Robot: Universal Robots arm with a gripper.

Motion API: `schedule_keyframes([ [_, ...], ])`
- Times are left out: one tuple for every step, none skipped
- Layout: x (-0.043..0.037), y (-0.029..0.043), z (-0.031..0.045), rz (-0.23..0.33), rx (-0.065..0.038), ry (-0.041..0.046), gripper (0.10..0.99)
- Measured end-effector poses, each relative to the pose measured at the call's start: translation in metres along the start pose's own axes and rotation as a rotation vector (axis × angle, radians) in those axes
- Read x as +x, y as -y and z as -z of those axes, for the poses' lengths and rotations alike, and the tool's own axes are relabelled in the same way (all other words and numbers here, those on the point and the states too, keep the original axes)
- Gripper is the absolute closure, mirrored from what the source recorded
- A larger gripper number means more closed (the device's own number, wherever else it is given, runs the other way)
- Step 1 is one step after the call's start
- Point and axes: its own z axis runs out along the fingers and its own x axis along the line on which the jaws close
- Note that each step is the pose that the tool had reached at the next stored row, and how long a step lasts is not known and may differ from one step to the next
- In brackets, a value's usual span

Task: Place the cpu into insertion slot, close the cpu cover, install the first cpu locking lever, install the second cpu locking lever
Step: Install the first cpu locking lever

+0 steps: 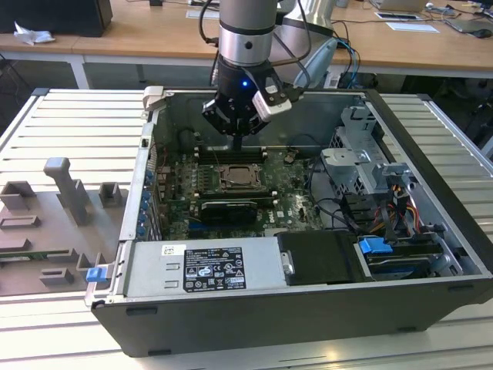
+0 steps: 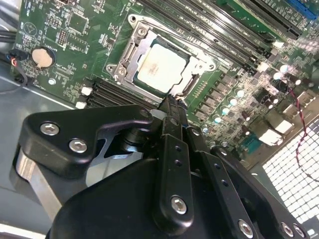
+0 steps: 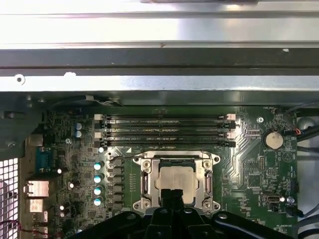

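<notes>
The cpu (image 2: 160, 67) lies flat in the insertion slot (image 1: 237, 176), its pale silver top facing up (image 3: 177, 179). The silvery cpu cover (image 2: 130, 60) lies down around the chip as a frame (image 3: 148, 184). One thin wire lever stands up at the socket's left; whether the other is latched I cannot tell. My gripper (image 1: 237, 145) hangs just above the socket's far edge with its black fingers together and nothing between them. In both wrist views the fingertips (image 2: 172, 103) end at the edge of the chip (image 3: 174, 195).
Long black memory slots (image 3: 167, 130) lie beside the socket. A black graphics card (image 1: 227, 208) sits in front of it, then the power supply (image 1: 204, 266). A drive cage (image 1: 362, 166) and cables stand at the exterior view's right. Grey fixtures (image 1: 69, 189) sit outside the case.
</notes>
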Motion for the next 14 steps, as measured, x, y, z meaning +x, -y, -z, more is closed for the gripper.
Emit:
schedule_keyframes([
  [0.0, 0.0, 0.0, 0.008, 0.0, -0.0002, 0.98],
  [0.0, 0.0, 0.0, 0.014, 0.0, -0.0003, 0.98],
  [0.0, 0.0, 0.0, 0.024, 0.0, -0.0005, 0.98],
  [0.0, 0.0, 0.0, 0.03, 0.0, -0.0004, 0.98],
  [0.0002, 0.0, 0.0, 0.036, 0.0, 0.0001, 0.98],
  [0.0019, 0.0, -0.0001, 0.036, -0.001, 0.0022, 0.98],
  [0.0039, 0.0, -0.0002, 0.036, -0.001, 0.0043, 0.98],
  [0.0071, 0.0, -0.0002, 0.036, -0.001, 0.0062, 0.98],
  [0.0097, 0.0, -0.0003, 0.036, -0.002, 0.0074, 0.98],
  [0.012, 0.0, -0.0004, 0.036, -0.002, 0.0083, 0.98],
  [0.0149, 0.0, -0.0006, 0.036, -0.002, 0.0092, 0.98],
  [0.0179, 0.0, -0.0007, 0.036, -0.002, 0.01, 0.98],
  [0.0211, 0.0, -0.0008, 0.036, -0.002, 0.0107, 0.98],
  [0.0251, 0.0, -0.001, 0.037, -0.002, 0.0116, 0.98],
])
